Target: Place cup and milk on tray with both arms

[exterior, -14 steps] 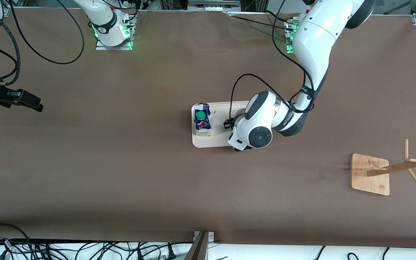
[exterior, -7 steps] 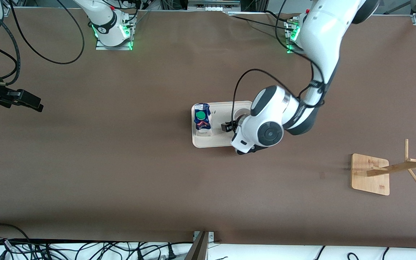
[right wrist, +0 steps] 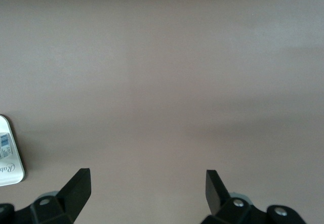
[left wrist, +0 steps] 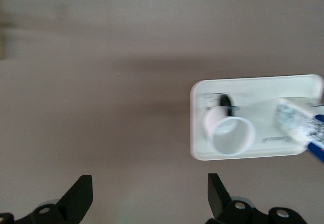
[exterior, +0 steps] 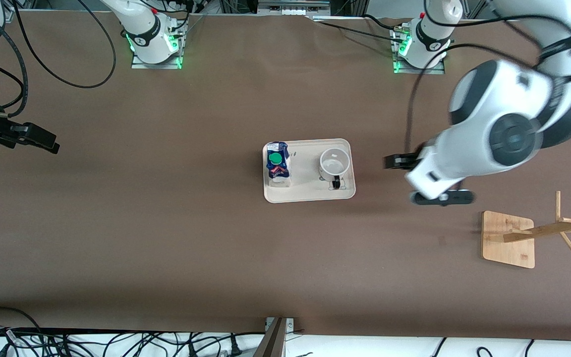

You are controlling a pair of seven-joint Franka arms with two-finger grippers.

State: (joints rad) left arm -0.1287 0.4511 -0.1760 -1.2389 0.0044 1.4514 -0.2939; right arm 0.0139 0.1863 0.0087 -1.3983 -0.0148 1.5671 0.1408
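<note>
The cream tray point(exterior: 307, 192) lies mid-table. On it stand the milk point(exterior: 277, 166), a blue carton with a green cap, and the white cup point(exterior: 335, 161), upright with its black handle toward the front camera. My left gripper point(exterior: 418, 179) hangs open and empty over bare table, off the tray toward the left arm's end. The left wrist view shows the tray point(left wrist: 263, 98), cup point(left wrist: 230, 133) and milk point(left wrist: 298, 120) away from that gripper point(left wrist: 150, 199). My right gripper point(exterior: 37, 139) waits open at the right arm's end; the right wrist view shows it point(right wrist: 148, 196) over bare table, with a tray corner point(right wrist: 7, 169) at the edge.
A wooden rack base point(exterior: 508, 239) with a slanted pegged post point(exterior: 550, 229) stands near the left arm's end, nearer the front camera than the left gripper. Cables point(exterior: 117, 342) run along the table's front edge.
My left gripper opened and let go of the cup, then rose and swung away toward the left arm's end. The cup stays upright on the tray. The right arm has not moved.
</note>
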